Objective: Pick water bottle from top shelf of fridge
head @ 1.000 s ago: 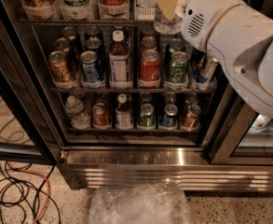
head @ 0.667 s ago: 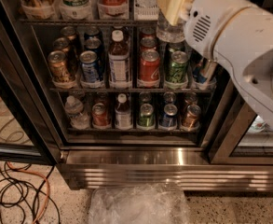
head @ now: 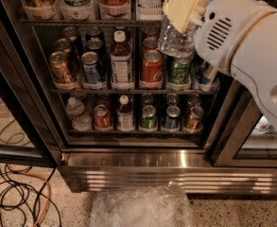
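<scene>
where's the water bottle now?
Upper right of camera view: the water bottle is in the gripper, just off the top shelf's front edge, above the green can.

Lighting is dim and warm overall. The fridge point(head: 34, 89) interior sits in shadow, with small highlights on the can tops. A bright glare spot marks the stainless base panel point(head: 181, 159). The white arm point(head: 251, 41) is brightest. Its gripper point(head: 183, 9), at upper centre, is clamped on the water bottle point(head: 175, 41).
</scene>
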Robot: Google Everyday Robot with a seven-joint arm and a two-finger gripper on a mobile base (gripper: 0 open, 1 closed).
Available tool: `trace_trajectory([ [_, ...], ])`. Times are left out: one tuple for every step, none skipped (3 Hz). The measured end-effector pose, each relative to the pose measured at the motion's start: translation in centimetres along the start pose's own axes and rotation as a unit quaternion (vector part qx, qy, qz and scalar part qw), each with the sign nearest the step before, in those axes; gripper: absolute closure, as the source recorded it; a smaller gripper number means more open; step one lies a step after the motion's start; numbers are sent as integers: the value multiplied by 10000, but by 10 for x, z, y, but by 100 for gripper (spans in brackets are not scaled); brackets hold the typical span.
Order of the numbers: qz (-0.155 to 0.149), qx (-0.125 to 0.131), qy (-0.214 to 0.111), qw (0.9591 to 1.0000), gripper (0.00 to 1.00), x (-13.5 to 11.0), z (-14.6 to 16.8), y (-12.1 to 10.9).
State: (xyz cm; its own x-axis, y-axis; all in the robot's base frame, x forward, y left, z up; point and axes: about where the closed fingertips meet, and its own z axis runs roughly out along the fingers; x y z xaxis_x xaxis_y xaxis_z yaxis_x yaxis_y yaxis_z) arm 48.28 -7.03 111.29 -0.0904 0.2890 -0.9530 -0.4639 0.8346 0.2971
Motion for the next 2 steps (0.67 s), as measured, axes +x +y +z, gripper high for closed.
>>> trace_trajectory([
  [372, 115, 87, 9992, 100, 11, -12, 10],
  [372, 115, 88, 9992, 100, 11, -12, 10],
])
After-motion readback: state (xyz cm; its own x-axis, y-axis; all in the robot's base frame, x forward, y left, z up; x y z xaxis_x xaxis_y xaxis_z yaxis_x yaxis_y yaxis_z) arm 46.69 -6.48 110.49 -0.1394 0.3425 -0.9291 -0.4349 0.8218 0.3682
